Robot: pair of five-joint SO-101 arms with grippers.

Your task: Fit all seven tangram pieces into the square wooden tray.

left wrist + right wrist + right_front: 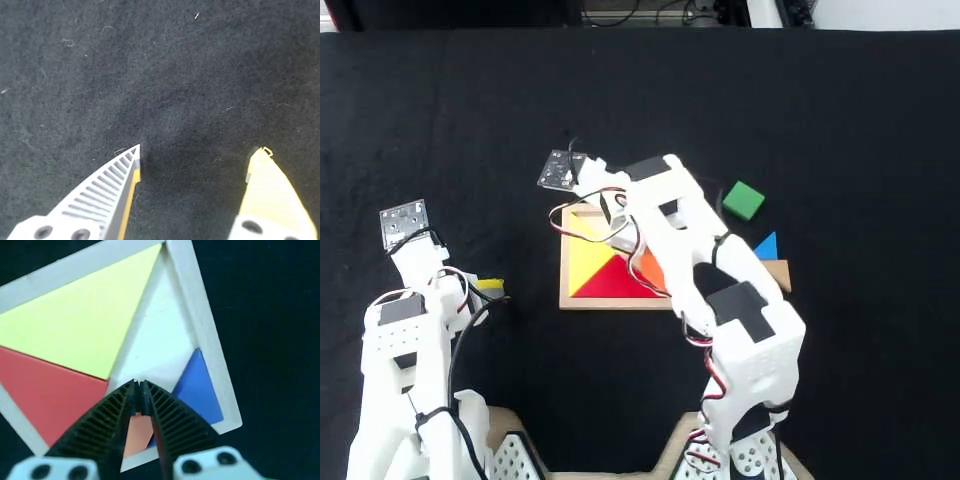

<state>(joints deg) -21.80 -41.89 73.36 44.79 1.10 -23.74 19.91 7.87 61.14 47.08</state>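
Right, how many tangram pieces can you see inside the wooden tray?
4: a yellow triangle and a red triangle side by side, a blue triangle against the tray rim, an orange piece under the right gripper. The gripper may hide more.

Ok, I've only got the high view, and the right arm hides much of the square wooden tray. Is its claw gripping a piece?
Observer: No. The right claw is shut, tips together with nothing between them, over the square wooden tray.
Operator: What lies in the tray beside it?
Observer: A blue triangular piece sits against the rim, with bare wood next to it.
Operator: And the left claw?
Observer: The left claw is open over black cloth, holding nothing.
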